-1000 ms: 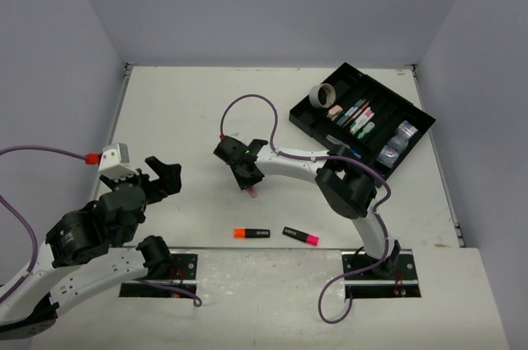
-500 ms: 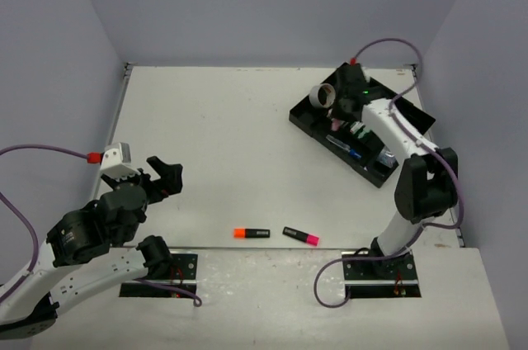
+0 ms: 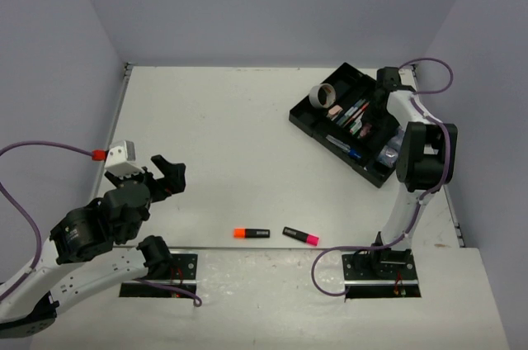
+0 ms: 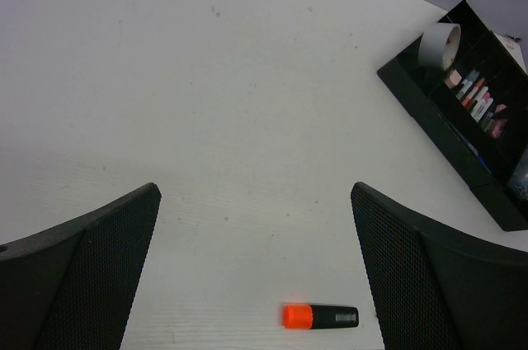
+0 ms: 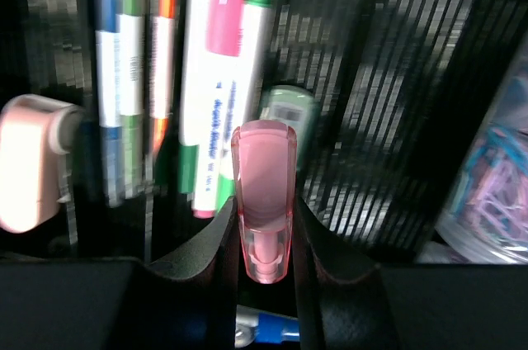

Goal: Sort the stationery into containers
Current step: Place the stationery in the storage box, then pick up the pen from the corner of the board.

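The black tray (image 3: 318, 131) lies at the far right of the table, and a grey tape ring (image 3: 322, 96), several pens (image 3: 356, 115) and clear boxes (image 3: 396, 142) lie in it. My right gripper (image 3: 381, 91) hangs over its middle compartments. In the right wrist view it (image 5: 264, 214) is shut on a translucent pink pen (image 5: 264, 177), just above the tray's ribbed floor (image 5: 388, 119) and beside the white, green and pink pens (image 5: 219, 111). An orange-capped highlighter (image 3: 251, 233) and a pink-ended highlighter (image 3: 301, 236) lie near the front edge. My left gripper (image 3: 167, 175) stands open and holds nothing.
In the left wrist view the orange-capped highlighter (image 4: 320, 316) lies just ahead of my open left gripper (image 4: 254, 193), and the tray (image 4: 429, 115) with the tape ring (image 4: 437, 43) sits far right. A pink eraser (image 5: 29, 172) and a box of paper clips (image 5: 491, 193) flank the pens.
My right gripper has carried the pink pen from the table's middle to the tray and then across to its middle. My left arm has shifted only slightly.
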